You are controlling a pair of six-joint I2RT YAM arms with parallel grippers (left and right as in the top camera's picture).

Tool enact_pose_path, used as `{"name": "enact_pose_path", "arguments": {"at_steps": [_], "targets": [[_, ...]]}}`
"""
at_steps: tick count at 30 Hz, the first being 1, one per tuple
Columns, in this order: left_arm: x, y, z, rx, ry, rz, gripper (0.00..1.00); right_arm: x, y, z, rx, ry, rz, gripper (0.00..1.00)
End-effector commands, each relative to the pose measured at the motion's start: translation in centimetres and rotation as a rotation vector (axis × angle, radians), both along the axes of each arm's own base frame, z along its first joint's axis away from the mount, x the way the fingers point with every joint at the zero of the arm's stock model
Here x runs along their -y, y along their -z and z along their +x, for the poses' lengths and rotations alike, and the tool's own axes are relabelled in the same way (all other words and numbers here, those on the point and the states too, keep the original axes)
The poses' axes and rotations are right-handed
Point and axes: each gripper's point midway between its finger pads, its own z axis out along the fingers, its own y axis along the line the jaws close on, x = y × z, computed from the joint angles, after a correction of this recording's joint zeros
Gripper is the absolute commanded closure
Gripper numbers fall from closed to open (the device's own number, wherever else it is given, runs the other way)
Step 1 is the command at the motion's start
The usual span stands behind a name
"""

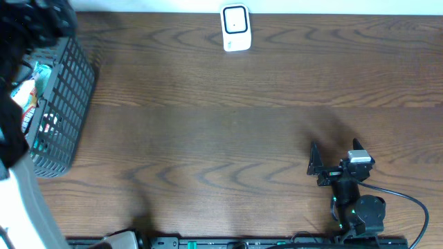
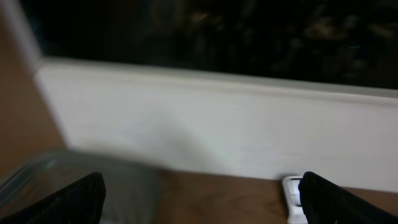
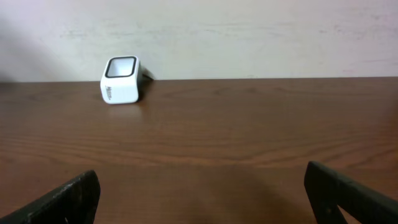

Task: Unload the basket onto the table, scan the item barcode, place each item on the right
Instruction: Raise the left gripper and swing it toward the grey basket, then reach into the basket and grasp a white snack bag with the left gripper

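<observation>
The white barcode scanner point(image 1: 235, 28) stands at the table's far edge, its dark window facing up; the right wrist view shows the scanner point(image 3: 121, 79) far ahead on the left. Several packaged items point(image 1: 33, 93) lie in the black basket point(image 1: 69, 104) at the far left; the barcode is not visible. My left gripper point(image 2: 202, 205) is open and empty, raised near the basket's far end, with a corner of the scanner point(image 2: 291, 198) by its right finger. My right gripper point(image 1: 335, 153) rests open and empty low at the near right, fingers point(image 3: 351, 196) wide apart over bare wood.
A white wall point(image 2: 217, 124) runs behind the table's far edge. A pale blurred shape point(image 1: 21, 200) fills the overhead's lower-left corner. A black cable point(image 1: 408, 204) loops by the right arm's base. Brown wood point(image 1: 221, 138) lies between basket, scanner and right arm.
</observation>
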Motion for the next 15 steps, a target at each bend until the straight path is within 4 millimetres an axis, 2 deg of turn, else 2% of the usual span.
{"name": "enact_pose_path", "arguments": {"at_steps": [1,8,10,12,15], "targets": [[-3.2,1.1,1.0,-0.024,-0.061,-0.05,0.02,-0.2,0.1,0.0,0.001,-0.01,-0.007,0.01],[-7.8,1.2,-0.2,-0.026,-0.187,-0.052,0.03,-0.2,0.1,0.0,0.001,-0.01,-0.007,0.01],[-8.9,2.4,-0.5,-0.075,-0.205,-0.002,0.02,-0.2,0.1,0.0,0.001,-0.01,-0.007,0.01],[-10.7,4.4,-0.9,-0.165,-0.259,0.082,0.03,-0.2,0.1,0.0,0.001,-0.01,-0.007,0.01],[-14.5,7.7,-2.1,-0.334,-0.412,0.166,0.02,-0.2,0.1,0.0,0.001,-0.01,-0.007,0.01]]}}
